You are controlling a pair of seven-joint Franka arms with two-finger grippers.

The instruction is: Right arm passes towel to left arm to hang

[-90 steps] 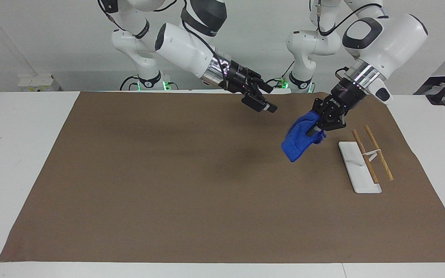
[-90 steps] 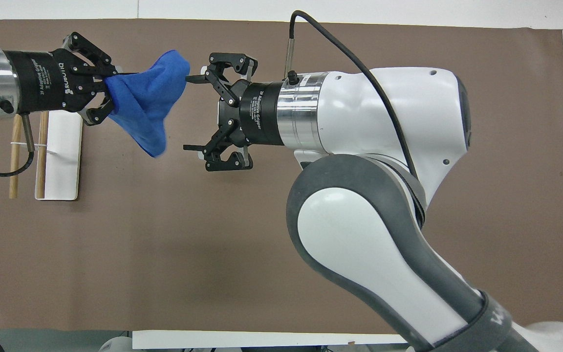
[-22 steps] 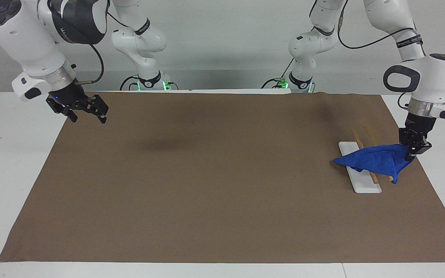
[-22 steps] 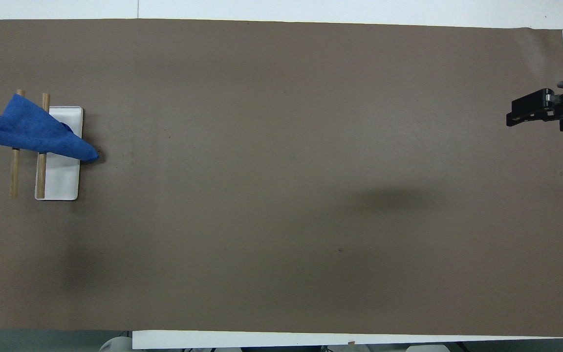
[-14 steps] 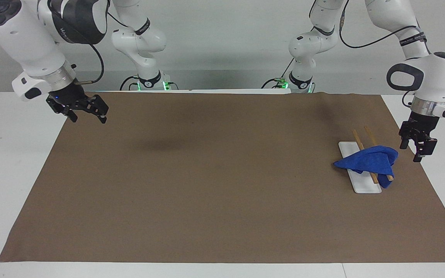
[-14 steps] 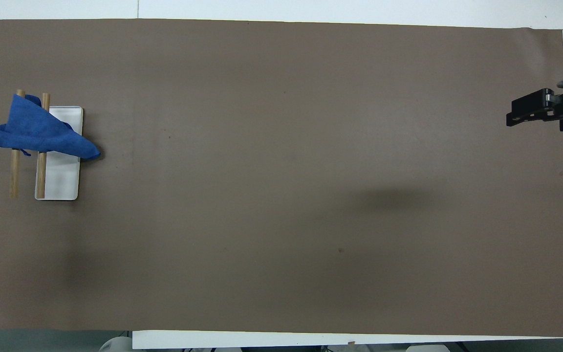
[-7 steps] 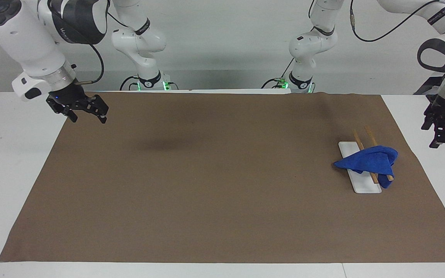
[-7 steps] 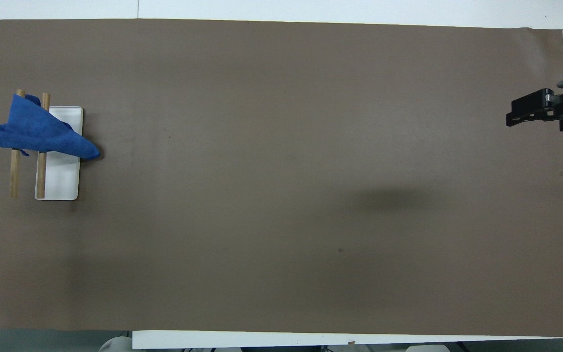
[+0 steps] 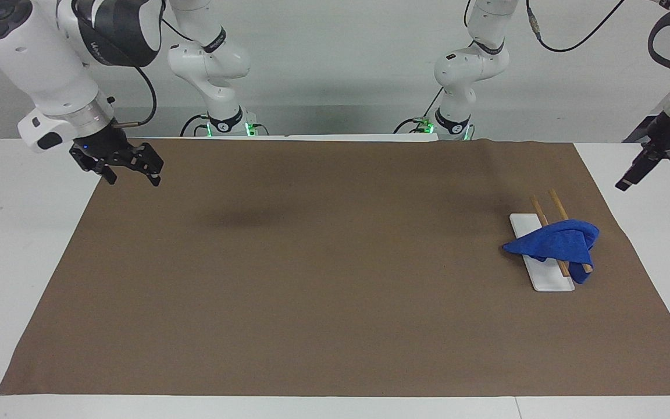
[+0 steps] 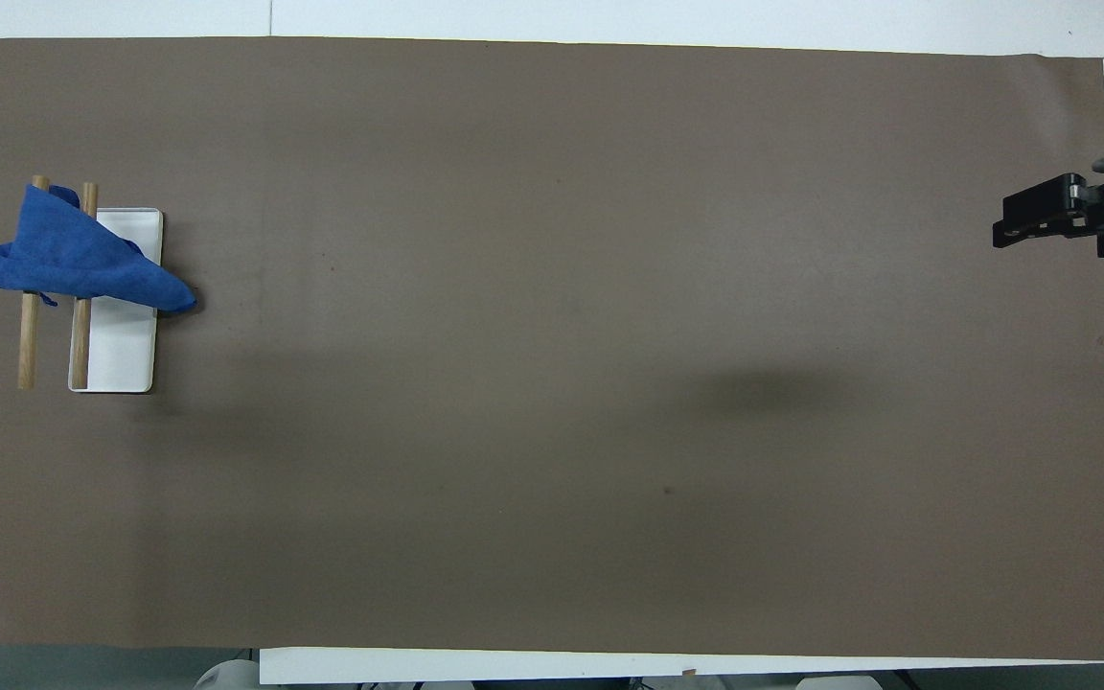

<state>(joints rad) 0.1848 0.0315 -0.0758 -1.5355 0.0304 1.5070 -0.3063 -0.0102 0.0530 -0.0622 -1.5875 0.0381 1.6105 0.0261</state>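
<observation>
The blue towel (image 9: 559,244) hangs draped across the two wooden rods (image 9: 556,201) of a small rack with a white base (image 9: 547,278), toward the left arm's end of the table. It also shows in the overhead view (image 10: 73,259). My left gripper (image 9: 626,181) is open and empty, raised over the white tabletop past the mat's edge, well apart from the towel. It is out of the overhead view. My right gripper (image 9: 131,174) is open and empty, and waits over the mat's corner at the right arm's end. It also shows in the overhead view (image 10: 1017,222).
A brown mat (image 9: 323,279) covers most of the white table (image 9: 21,244). The rack's rods (image 10: 27,345) and its white base (image 10: 116,355) are the only other things standing on the mat.
The left gripper let go of the towel, which settled over the rods, then rose and drew away past the mat's edge. The right arm has not moved in the last second.
</observation>
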